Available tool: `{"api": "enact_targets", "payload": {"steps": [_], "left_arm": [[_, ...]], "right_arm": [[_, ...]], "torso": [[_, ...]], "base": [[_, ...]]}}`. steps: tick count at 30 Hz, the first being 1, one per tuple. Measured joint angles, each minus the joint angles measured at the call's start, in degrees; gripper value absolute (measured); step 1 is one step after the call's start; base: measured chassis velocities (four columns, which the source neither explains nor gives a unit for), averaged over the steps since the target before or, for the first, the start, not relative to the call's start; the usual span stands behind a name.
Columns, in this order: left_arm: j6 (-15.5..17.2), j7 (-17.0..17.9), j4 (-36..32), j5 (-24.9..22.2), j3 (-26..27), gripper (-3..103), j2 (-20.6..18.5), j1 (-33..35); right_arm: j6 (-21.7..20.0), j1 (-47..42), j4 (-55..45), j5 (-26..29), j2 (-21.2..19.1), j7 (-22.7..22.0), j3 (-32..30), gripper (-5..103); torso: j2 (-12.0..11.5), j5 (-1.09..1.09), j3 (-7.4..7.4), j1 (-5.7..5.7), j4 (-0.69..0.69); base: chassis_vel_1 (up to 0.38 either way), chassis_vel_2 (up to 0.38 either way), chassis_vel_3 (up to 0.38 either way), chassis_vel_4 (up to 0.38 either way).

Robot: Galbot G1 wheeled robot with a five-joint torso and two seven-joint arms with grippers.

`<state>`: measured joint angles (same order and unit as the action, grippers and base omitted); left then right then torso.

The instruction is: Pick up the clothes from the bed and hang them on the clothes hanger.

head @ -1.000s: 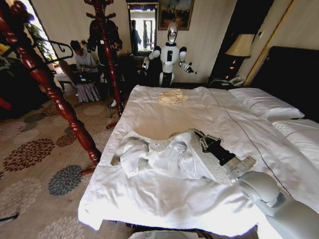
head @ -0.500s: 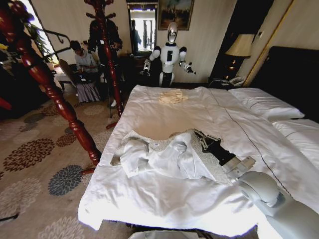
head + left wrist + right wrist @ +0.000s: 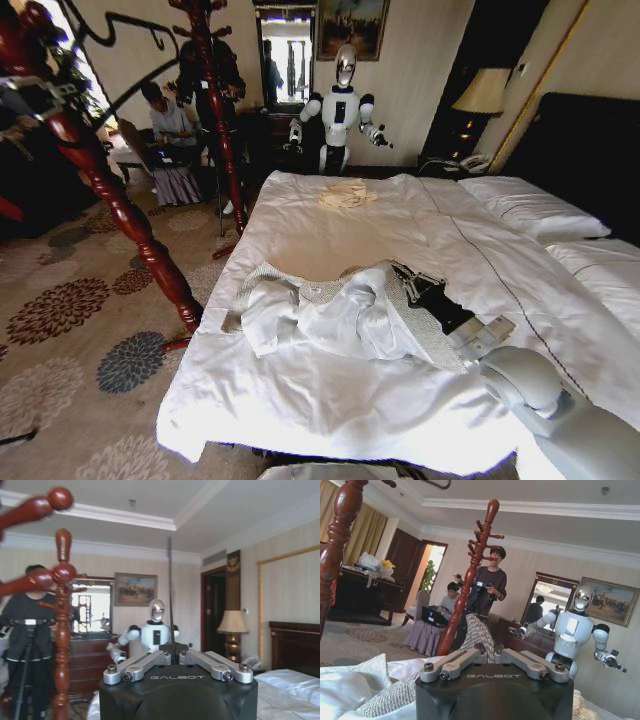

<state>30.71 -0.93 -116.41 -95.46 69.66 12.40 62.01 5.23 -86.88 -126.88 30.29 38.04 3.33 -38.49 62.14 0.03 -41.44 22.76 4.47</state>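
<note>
- The right claw (image 3: 408,281) is raised above the bed (image 3: 330,225), fingers pinched shut on a fold of the herringbone jacket (image 3: 340,315), holding that fold up off the duvet.
- The jacket sprawls lining-up near the bed's foot edge, towards its left corner.
- The left claw (image 3: 40,92), raised beside a red wooden coat stand (image 3: 110,195), is closed on the thin black hanger (image 3: 130,50), kept high and clear.
- A cream garment (image 3: 347,194) rests at the far edge; patterned carpet (image 3: 70,330) spreads alongside.
</note>
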Motion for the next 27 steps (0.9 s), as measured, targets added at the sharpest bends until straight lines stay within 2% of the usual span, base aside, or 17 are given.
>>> {"api": "enact_targets", "payload": {"steps": [3, 6, 7, 9, 11, 12, 13, 16, 22, 23, 27], "left_arm": [[-0.43, -0.98, -2.59, -0.31, -0.7, 1, 1.87, 1.97], [-0.43, -3.31, -6.39, -1.04, -3.48, 1, 5.98, 4.79], [-0.43, -3.31, -6.39, -1.04, -3.48, 1, 5.98, 4.79], [-0.42, -5.66, -9.2, 0.29, -8.23, 1, 10.14, 6.79], [-0.42, -6.77, -9.99, 1.2, -10.73, 1, 11.8, 7.16], [-0.42, -6.77, -9.99, 1.2, -10.73, 1, 11.8, 7.16], [-0.45, -8.11, -10.5, 2.29, -13.26, 1, 13.42, 7.31], [-0.52, -10.71, -11.42, 3.63, -16.22, 1, 16.01, 7.48], [2.01, -13.46, -12.66, 3.26, -17.3, 1, 17.88, 9.49], [2.92, -15.02, -12.67, 3.79, -18.76, 1, 18.57, 10.15], [3.49, -16.45, -12.96, 4.74, -21.04, 1, 18.94, 10.56]], "right_arm": [[0.01, 0.13, 0.12, 0.22, 0.28, -0.29, -0.19, 1], [-0.94, 0.5, 0.06, 0.77, 0.66, -2.72, -0.68, 1], [-0.94, 0.5, 0.06, 0.77, 0.66, -2.72, -0.68, 1], [-4.99, 0.98, -0.66, 2.33, 0.71, -8.39, -1.22, 1], [-7.1, 1.18, -1.05, 3.33, 0.61, -11.15, -1.43, 1], [-7.1, 1.18, -1.05, 3.33, 0.61, -11.15, -1.43, 1], [-9.35, 1.36, -1.53, 4.6, 0.42, -14.41, -1.83, 1], [-12.37, 1.32, -2.03, 6.87, 0.32, -19.24, -2.56, 1], [-14.33, 1.39, -1.75, 8.48, 0.64, -23.27, -2.7, 1], [-15.57, 2.0, -1.33, 9.2, 0.64, -24.79, -2.45, 1], [-17.25, 2.67, -0.74, 11.04, 0.49, -26.72, -2.34, 1]], "torso": [[0.0, 0.0, 0.0, 0.0, -0.01], [0.0, -0.02, 0.0, 0.0, 0.01], [0.0, -0.02, 0.0, 0.0, 0.01], [0.0, -0.02, 0.0, 0.0, -0.01], [0.0, -0.03, 0.0, 0.0, 0.0], [0.0, -0.03, 0.0, 0.0, 0.0], [0.0, -0.02, 0.0, 0.0, 0.0], [0.0, -0.03, 0.0, 0.0, 0.0], [0.0, 0.0, 0.0, 0.0, 0.0], [0.0, -0.02, 0.0, 0.0, -0.01], [0.0, -0.02, 0.0, 0.0, 0.0]], "base": [[0.0, 0.0, 0.0, 0.0], [0.0, 0.0, 0.0, 0.0], [0.0, 0.0, 0.0, 0.0], [0.0, 0.0, 0.0, 0.0], [0.0, 0.0, 0.0, 0.0], [0.0, 0.0, 0.0, 0.0], [0.0, 0.0, 0.0, 0.0], [0.0, 0.0, 0.0, 0.0], [0.0, 0.0, 0.0, 0.0], [0.0, 0.0, 0.0, 0.0], [0.0, 0.0, 0.0, 0.0]]}}
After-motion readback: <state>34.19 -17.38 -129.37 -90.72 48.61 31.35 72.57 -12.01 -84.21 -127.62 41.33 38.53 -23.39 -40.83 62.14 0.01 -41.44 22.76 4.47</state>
